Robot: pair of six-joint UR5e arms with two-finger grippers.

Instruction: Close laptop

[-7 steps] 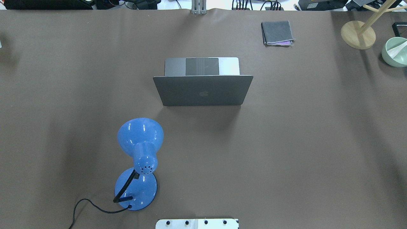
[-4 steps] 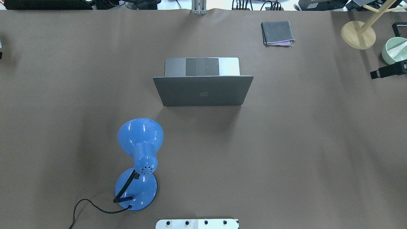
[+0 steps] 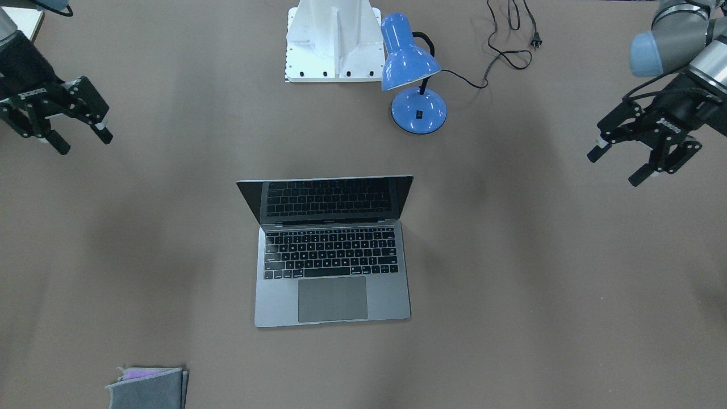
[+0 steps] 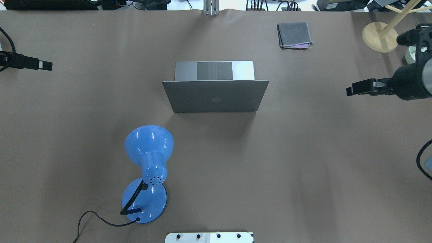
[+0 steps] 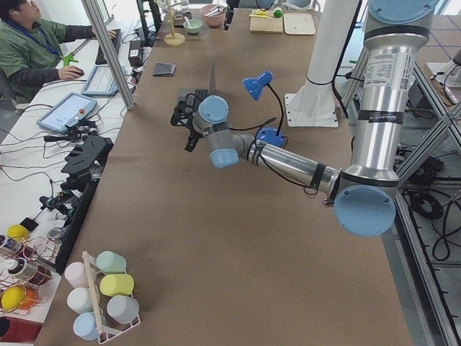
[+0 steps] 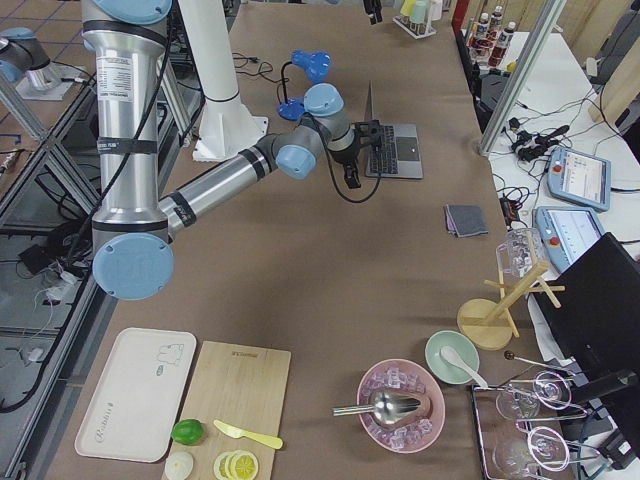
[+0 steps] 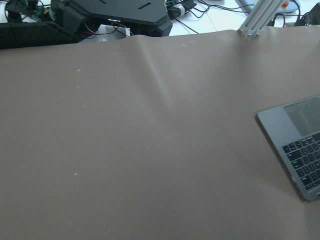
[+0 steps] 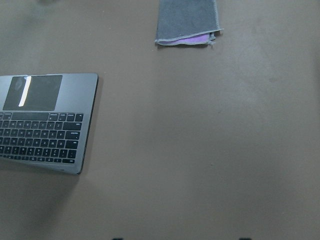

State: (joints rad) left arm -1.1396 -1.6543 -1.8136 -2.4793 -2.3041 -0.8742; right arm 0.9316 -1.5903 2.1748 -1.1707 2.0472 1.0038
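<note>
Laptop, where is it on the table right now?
In the overhead view the laptop stands open mid-table, just beyond and right of the blue lamp.

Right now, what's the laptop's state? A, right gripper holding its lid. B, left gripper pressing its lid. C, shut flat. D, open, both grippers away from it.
D: the laptop stands open, keyboard showing, while the left gripper and right gripper hang far out to either side.

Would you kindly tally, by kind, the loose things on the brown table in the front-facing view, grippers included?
Laptops: 1, the slim grey-silver metal laptop, lid open
Lamps: 1, the blue desk lamp
Cloths: 1, the folded grey cloth
Grippers: 2, the left gripper and the right gripper, both black, open and empty
Total: 5
</note>
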